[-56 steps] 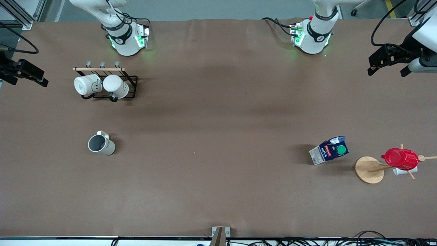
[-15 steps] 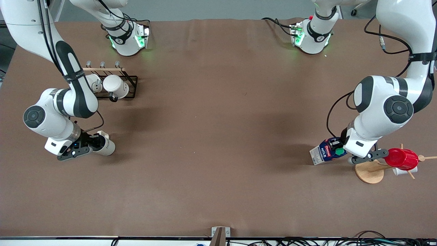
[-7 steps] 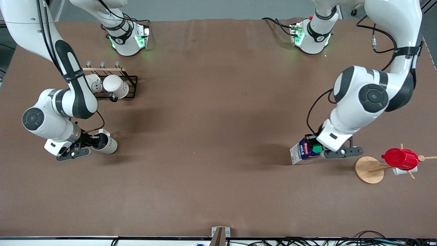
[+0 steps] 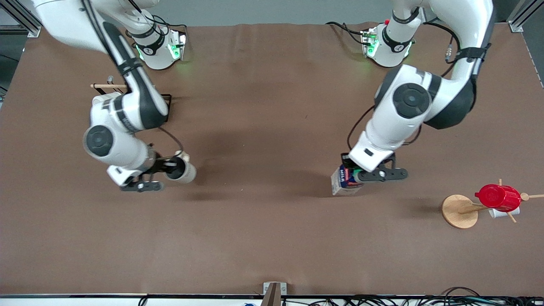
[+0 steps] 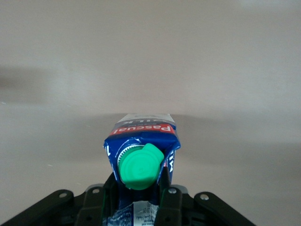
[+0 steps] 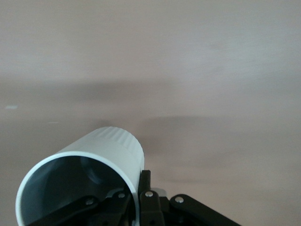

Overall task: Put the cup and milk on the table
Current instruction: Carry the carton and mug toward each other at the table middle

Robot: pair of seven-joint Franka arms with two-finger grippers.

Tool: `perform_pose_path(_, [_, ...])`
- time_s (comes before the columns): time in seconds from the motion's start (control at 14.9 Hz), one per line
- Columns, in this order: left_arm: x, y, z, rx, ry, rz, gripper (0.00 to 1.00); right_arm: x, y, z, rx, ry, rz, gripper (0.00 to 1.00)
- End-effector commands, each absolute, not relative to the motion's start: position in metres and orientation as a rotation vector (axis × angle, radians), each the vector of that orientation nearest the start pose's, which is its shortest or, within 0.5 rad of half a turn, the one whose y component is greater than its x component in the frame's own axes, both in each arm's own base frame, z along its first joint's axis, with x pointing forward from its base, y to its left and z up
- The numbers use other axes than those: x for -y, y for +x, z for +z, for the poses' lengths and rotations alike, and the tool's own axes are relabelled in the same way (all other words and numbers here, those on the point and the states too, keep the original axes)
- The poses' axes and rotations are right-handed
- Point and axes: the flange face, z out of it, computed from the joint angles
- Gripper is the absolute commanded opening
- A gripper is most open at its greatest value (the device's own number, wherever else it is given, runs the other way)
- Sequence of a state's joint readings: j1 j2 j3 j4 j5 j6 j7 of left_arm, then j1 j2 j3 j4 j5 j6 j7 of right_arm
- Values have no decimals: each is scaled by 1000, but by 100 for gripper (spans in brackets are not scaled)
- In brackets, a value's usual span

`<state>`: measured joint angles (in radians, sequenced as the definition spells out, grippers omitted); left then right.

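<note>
My left gripper (image 4: pixel 356 174) is shut on the milk (image 4: pixel 345 181), a dark-blue and white carton with a green cap, held over the brown table (image 4: pixel 272 221) near its middle. In the left wrist view the milk (image 5: pixel 141 141) sits between the fingers, cap up. My right gripper (image 4: pixel 165 168) is shut on the rim of the cup (image 4: pixel 182 171), a cream-white mug with a grey interior, held over the table toward the right arm's end. In the right wrist view the cup (image 6: pixel 89 174) shows with one finger inside its wall and one outside.
A black rack (image 4: pixel 163 100) stands near the right arm's base, mostly hidden by that arm. A wooden tree (image 4: pixel 461 210) with a red cup (image 4: pixel 498 197) stands toward the left arm's end.
Both arms came in from the table's ends and gripped their things. Over the last second both grippers carried the milk and the cup toward the table's middle.
</note>
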<state>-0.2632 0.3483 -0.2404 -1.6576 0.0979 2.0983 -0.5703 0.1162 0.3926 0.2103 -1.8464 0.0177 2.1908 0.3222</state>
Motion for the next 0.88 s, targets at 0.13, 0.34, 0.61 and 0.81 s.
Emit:
perform_pose_path(0.13, [369,581,423,107,-3196,-164,23,-290,590,298,-166,-2979,22,0])
perform_pose_path(0.34, [412,569,401,127,-3205,-121,23,-338,575,278,-224,-2990,2,0])
perform_pose_path(0.61, [446,563,382,108,-3218,-94,23,-364,565,258,-287,-3066,-45,0])
perform_pose_path(0.81, [471,556,373,205,-3227,-79,23,-378,555,244,-276,-3070,-24,0])
